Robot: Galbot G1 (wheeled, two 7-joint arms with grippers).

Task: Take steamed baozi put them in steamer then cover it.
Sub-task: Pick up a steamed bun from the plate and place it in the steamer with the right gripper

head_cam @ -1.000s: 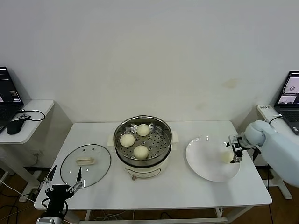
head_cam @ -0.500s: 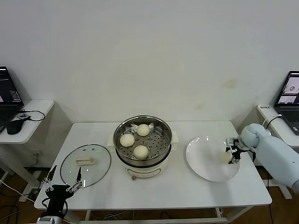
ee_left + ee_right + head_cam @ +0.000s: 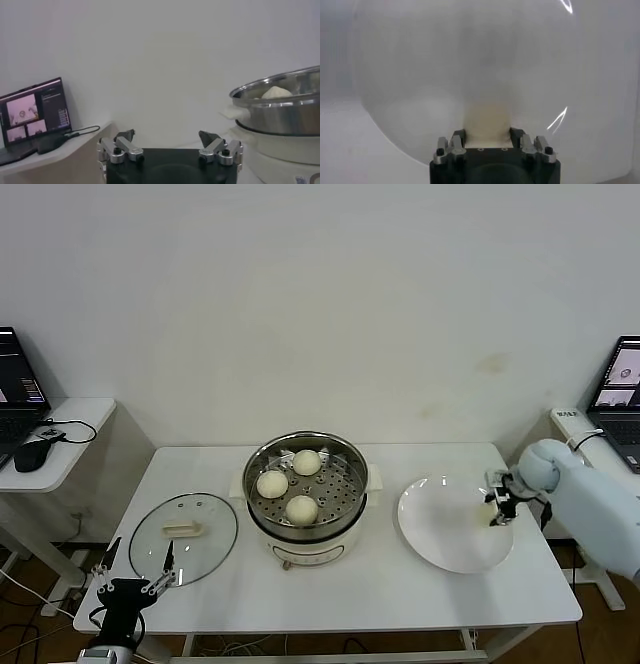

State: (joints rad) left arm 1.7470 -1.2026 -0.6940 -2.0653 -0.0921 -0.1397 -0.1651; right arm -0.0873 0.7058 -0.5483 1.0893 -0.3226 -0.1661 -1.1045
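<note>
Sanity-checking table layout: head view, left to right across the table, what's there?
left gripper → cover → steamer holding three steamed baozi → white plate → fourth baozi in the right gripper

The steamer (image 3: 306, 484) has a shiny perforated metal basket on a smooth cream base, the cover (image 3: 184, 536) is clear glass, the baozi (image 3: 302, 509) look matt, and the plate (image 3: 455, 524) seems glossy white, perhaps ceramic.

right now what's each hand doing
left hand: open, empty, parked by the lid.
right hand: shut on the last bun over the plate.
</note>
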